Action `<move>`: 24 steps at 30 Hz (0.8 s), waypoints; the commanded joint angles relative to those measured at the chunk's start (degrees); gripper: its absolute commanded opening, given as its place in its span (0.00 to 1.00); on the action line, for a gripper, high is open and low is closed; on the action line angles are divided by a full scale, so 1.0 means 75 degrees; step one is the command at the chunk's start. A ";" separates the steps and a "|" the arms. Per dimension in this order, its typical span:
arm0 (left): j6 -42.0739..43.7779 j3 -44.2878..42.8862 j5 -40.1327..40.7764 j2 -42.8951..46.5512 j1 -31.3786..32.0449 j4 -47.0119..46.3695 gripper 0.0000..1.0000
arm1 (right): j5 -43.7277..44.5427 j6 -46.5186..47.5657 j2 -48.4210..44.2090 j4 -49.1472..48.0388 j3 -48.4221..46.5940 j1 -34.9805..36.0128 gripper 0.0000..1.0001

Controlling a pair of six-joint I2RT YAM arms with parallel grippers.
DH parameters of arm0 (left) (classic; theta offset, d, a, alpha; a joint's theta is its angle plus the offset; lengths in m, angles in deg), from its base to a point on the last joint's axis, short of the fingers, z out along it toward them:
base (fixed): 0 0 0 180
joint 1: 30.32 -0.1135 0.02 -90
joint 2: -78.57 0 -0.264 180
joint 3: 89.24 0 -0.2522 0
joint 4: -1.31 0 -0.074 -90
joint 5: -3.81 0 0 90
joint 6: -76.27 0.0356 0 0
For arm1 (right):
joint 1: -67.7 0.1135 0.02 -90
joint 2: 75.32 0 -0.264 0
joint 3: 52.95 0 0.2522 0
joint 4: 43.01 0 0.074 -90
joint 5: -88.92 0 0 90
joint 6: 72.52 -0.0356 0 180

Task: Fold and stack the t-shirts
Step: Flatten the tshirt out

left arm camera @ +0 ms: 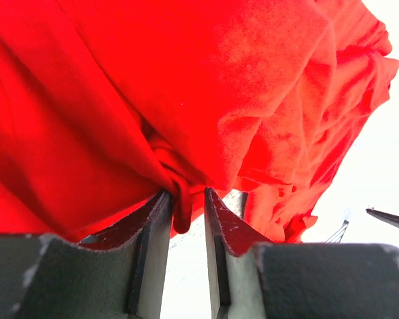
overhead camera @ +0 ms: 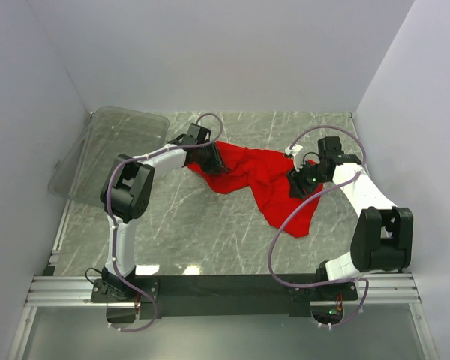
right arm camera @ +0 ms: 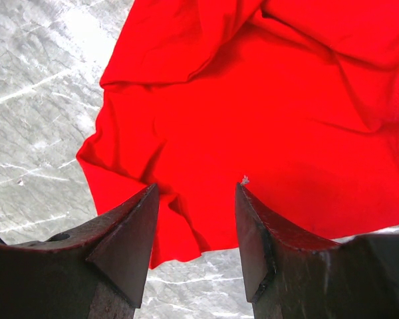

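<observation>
The bright red t-shirt (overhead camera: pixel 264 180) lies crumpled in the middle of the table, trailing down to the right. My left gripper (overhead camera: pixel 214 161) is at its left end, shut on a bunched fold of the shirt (left arm camera: pixel 219 86); the fold sits pinched between the fingertips of the left gripper (left arm camera: pixel 185 199) and the cloth lies on the table. My right gripper (overhead camera: pixel 297 184) is at the shirt's right side. In the right wrist view it (right arm camera: pixel 196 193) is open and empty, over the flat edge of the shirt (right arm camera: pixel 266 113).
A clear plastic bin (overhead camera: pixel 112 150) stands tilted at the back left, beside the left arm. The grey marble table (overhead camera: pixel 210 240) shows in front of the shirt. White walls close in the back and both sides.
</observation>
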 commanded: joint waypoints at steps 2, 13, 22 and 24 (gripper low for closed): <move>0.0047 -0.0276 -0.0244 0.0183 0.0000 0.0030 0.31 | -0.0021 0.0011 -0.0027 0.0037 0.0024 -0.0021 0.57; 0.0070 -0.0158 -0.0338 0.0312 0.0012 0.0077 0.27 | 0.0002 0.0023 0.0008 0.0049 0.0000 -0.0021 0.57; 0.0270 -0.0205 -0.0361 0.0430 0.0000 0.0510 0.37 | -0.0033 0.0000 0.0043 0.0037 -0.0035 -0.0033 0.57; 0.0270 -0.0228 -0.0338 0.0430 0.0012 0.0534 0.38 | -0.0033 0.0000 0.0043 0.0037 -0.0023 -0.0021 0.57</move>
